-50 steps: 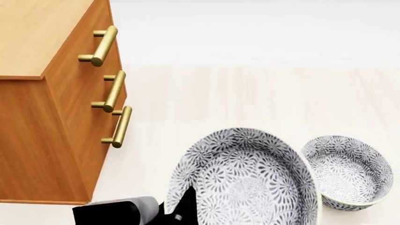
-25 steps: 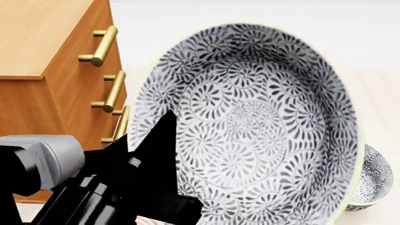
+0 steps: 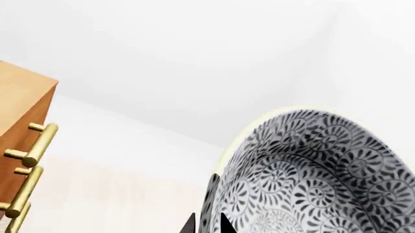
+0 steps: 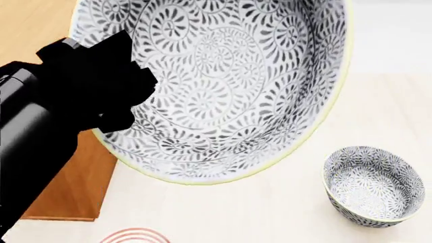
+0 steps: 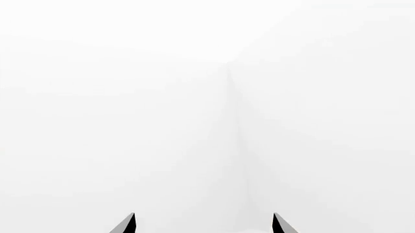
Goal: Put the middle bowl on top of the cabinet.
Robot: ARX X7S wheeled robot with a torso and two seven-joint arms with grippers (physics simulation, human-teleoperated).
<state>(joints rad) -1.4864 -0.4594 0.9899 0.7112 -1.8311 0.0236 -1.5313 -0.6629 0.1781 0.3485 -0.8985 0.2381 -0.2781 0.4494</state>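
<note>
Left gripper pinches the rim of the middle bowl, one finger inside the wall, one outside. Bowl is held in the air, tilted so its patterned inside faces the head camera, filling most of that view. It overlaps the cabinet at left; cannot tell whether it is over the top. A second bowl sits upright on the table, lower right. Plate edge with red rings shows at the bottom. Right gripper tips are spread, nothing between them.
</note>
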